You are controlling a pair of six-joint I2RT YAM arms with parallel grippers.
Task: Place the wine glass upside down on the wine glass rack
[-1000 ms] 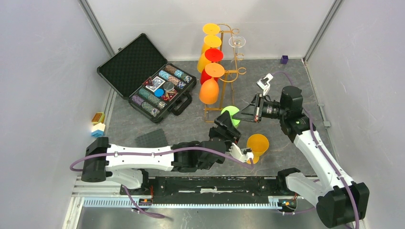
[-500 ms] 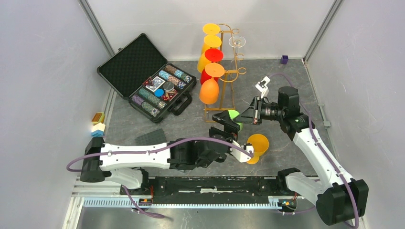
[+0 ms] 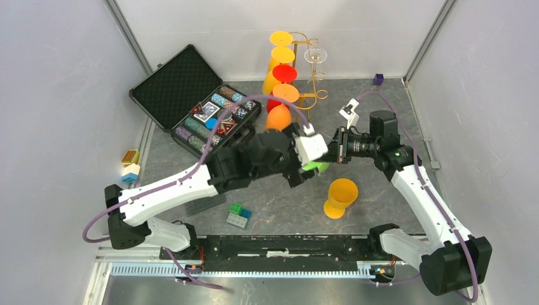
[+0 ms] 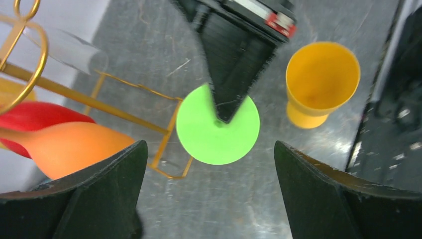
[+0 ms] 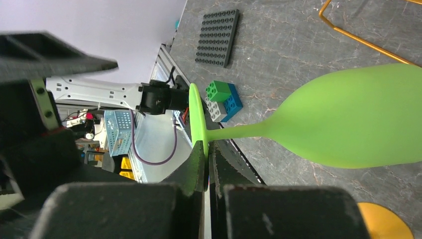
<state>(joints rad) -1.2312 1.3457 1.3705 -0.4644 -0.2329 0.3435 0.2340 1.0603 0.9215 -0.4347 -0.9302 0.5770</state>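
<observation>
Overhead camera first: the left gripper (image 3: 307, 166) is moving right over the green wine glass (image 3: 318, 168), so only a sliver of green peeks out from under it. The right gripper (image 3: 329, 152) comes in from the other side and meets it at the same spot. All this is just in front of the gold rack (image 3: 307, 96), near its base, and the glass isn't on the rack. The rack's left side is loaded with yellow, red and orange glasses (image 3: 278, 119), and a clear glass (image 3: 315, 56) hangs up top on the right. A yellow cup (image 3: 341, 194) stands upright on the table (image 3: 381, 114), close by on the near side. Off to the left there's an open case of poker chips (image 3: 197, 105), plus some toy bricks (image 3: 238, 216) near the front.

Left wrist camera: the left gripper's fingers (image 4: 99, 199) are spread wide with nothing in them, one on each side of the glass's round foot and clear of it. The foot faces straight at the camera with the table behind, so the glass is bowl-down. The right gripper's closed tip pinches the foot's rim. The rack's base wire and an orange glass crowd in on the left, and the yellow cup sits on the right.

Right wrist camera: the right fingers (image 5: 196, 174) are clamped tight on the foot, seen edge-on, with the stem and bowl sticking out sideways. I can't tell if the bowl touches the table. Past it are the bricks, a dark studded plate (image 5: 216, 37) and a corner of rack wire.
</observation>
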